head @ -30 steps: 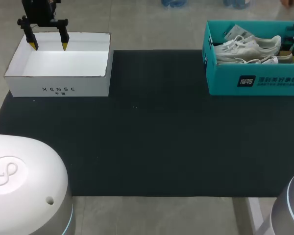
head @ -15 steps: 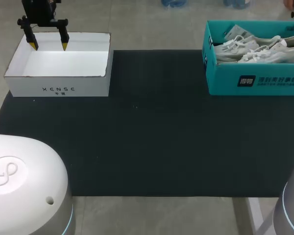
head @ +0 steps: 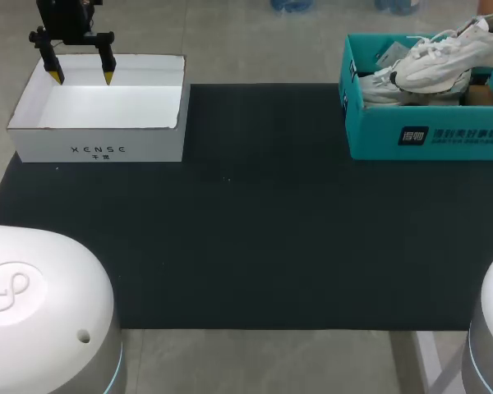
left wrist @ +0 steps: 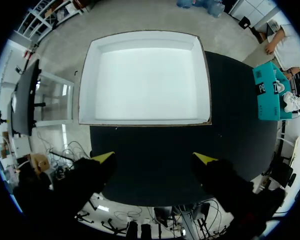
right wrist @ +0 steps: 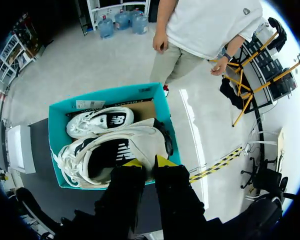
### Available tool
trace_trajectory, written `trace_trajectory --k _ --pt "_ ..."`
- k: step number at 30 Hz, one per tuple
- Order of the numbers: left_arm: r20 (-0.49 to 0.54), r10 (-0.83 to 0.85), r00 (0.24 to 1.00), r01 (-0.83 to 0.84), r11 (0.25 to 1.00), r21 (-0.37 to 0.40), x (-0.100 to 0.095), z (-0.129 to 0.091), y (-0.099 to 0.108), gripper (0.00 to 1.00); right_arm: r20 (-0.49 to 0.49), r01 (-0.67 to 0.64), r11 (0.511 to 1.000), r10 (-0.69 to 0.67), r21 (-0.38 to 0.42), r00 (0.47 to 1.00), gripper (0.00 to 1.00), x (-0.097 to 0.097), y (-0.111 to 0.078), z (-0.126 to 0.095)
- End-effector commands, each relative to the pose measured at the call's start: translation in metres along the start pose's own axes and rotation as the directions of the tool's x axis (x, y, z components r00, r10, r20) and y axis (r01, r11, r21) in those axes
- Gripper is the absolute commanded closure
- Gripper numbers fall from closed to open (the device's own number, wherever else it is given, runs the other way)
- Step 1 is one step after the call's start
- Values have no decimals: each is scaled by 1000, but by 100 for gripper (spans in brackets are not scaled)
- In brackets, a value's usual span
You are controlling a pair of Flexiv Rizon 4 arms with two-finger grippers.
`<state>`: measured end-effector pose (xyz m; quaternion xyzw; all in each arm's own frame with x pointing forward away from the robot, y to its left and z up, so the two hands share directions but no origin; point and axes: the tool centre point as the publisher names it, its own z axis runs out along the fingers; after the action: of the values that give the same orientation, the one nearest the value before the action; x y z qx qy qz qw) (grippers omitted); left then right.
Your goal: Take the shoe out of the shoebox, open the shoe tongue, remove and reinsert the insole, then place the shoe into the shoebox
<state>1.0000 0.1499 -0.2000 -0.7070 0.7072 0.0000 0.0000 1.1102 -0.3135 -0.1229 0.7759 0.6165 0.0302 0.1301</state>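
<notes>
White shoe now higher over teal shoebox, apparently in right tool.

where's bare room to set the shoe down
The black mat is bare from the white box across to the teal shoebox. The white box is empty too, left hand above it. Crowded: the shoebox, holding a second shoe under the raised shoe in the right hand.

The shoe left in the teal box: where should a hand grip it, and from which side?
Probably the heel rim, from above: the spare shoe seems to sit upright along the box wall, heel end free, like the lifted shoe the right hand pinches.
</notes>
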Motion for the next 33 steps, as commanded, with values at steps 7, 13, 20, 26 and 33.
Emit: trace_trajectory --k 7,13,20,26,33 --pt "0 0 1000 0 1000 0 0 0 0 0 -25 -3 999 2 -42 1000 100 9 -22 -47" --pt "0 0 1000 0 1000 0 0 0 0 0 -23 -10 999 9 -43 1000 100 43 -53 -72" --pt "0 0 1000 0 1000 0 0 0 0 0 -55 -20 999 19 -33 998 100 102 -112 -89" --pt "0 0 1000 0 1000 0 0 0 0 0 -101 -52 999 51 -7 994 100 156 -175 -89" --pt "0 0 1000 0 1000 0 0 0 0 0 -140 -46 999 48 17 989 100 225 -234 -89"
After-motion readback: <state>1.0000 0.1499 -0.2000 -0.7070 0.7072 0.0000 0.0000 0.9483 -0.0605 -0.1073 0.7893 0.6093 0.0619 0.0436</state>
